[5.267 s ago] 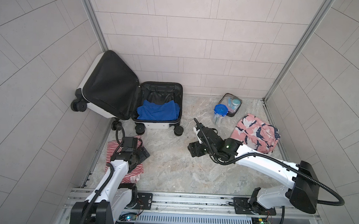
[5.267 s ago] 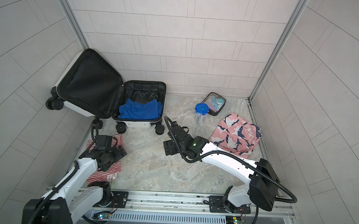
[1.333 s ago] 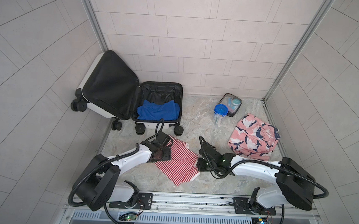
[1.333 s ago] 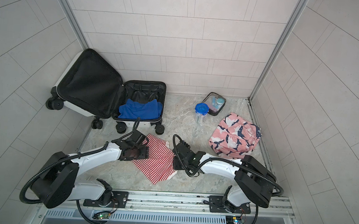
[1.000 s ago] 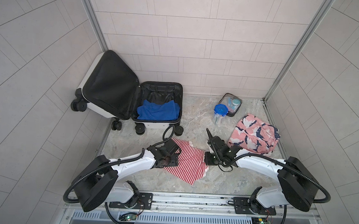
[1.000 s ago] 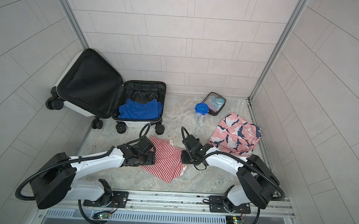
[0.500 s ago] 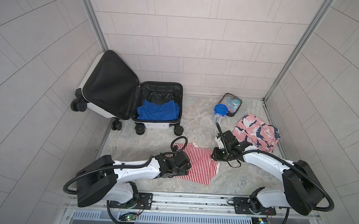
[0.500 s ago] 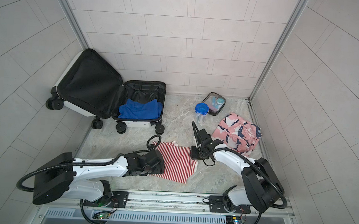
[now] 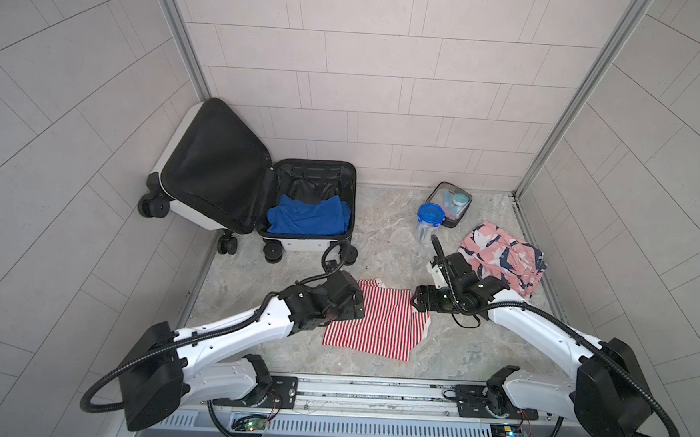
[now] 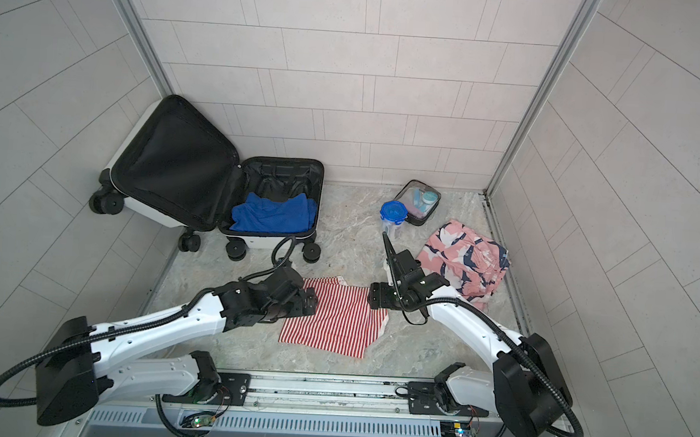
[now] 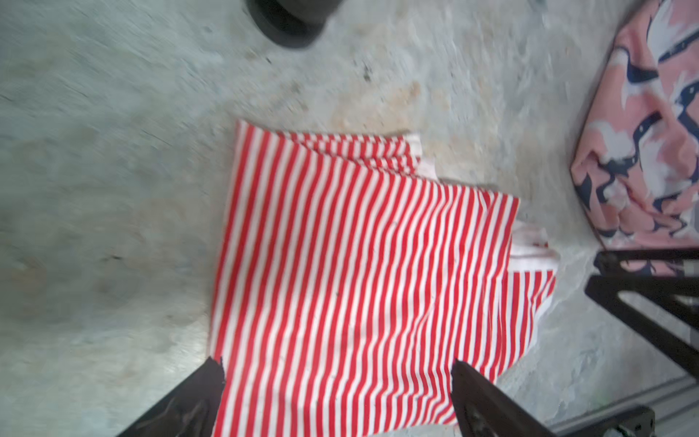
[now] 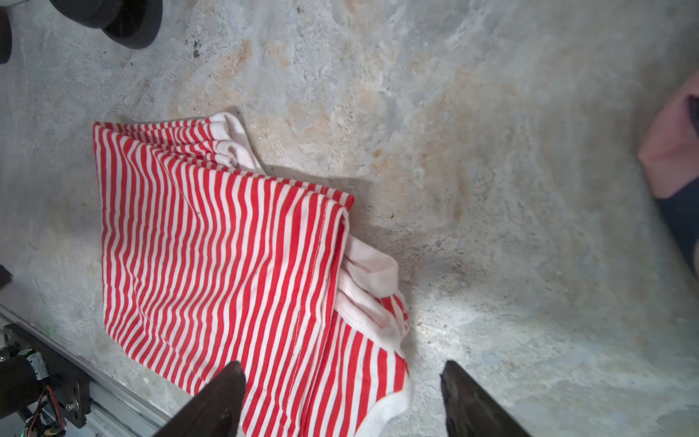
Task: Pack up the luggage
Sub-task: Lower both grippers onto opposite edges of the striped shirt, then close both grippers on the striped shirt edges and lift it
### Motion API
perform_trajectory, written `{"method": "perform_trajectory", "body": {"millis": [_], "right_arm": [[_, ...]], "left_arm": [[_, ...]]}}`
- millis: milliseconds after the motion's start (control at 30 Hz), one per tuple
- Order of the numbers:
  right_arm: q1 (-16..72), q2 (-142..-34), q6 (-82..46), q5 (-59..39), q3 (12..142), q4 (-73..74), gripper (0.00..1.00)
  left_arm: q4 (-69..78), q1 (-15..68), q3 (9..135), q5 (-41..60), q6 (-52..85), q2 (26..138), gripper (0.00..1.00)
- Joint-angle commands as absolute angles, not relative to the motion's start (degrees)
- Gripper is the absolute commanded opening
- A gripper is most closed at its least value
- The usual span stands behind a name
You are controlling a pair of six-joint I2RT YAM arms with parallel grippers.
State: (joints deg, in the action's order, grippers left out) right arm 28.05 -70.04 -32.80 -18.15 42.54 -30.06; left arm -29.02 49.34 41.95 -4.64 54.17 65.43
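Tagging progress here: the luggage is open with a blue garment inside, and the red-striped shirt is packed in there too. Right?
Not quite. The luggage is open with the blue garment inside, but the red-striped shirt lies on the floor in front of it, not packed; both top views show this.

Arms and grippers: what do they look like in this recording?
The left arm and right arm have glossy white links with bulky black joint housings and black wrists. A ribbed black hose loops along each arm. The left gripper and right gripper have plain black, tapered fingers. No markings are legible.
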Motion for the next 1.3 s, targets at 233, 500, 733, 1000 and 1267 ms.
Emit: {"method": "perform_trajectory", "body": {"millis": [233, 500, 733, 1000, 1267], "right_arm": [[28.01, -64.62, -37.80, -19.52, 37.73, -30.73, 0.86], [30.39, -64.66, -41.93, -20.87, 33.14, -25.95, 0.86], [33.52, -67.19, -43.33, -19.62, 32.98, -24.12, 0.86], [34.62, -71.36, -43.81, -18.90, 33.22, -21.14, 0.84], [36.97, -76.21, -44.86, -18.39, 34.91, -17.78, 0.78]], "left_arm": [[-25.87, 35.92, 38.38, 4.35, 42.54, 66.87, 1.00], [-20.36, 33.27, 34.93, 10.45, 39.81, 72.75, 1.00], [-15.24, 33.14, 32.79, 11.95, 39.90, 76.85, 1.00], [-12.55, 33.20, 31.99, 13.04, 39.23, 80.12, 0.95], [-9.79, 33.27, 31.82, 15.74, 39.09, 82.64, 0.86]]}}
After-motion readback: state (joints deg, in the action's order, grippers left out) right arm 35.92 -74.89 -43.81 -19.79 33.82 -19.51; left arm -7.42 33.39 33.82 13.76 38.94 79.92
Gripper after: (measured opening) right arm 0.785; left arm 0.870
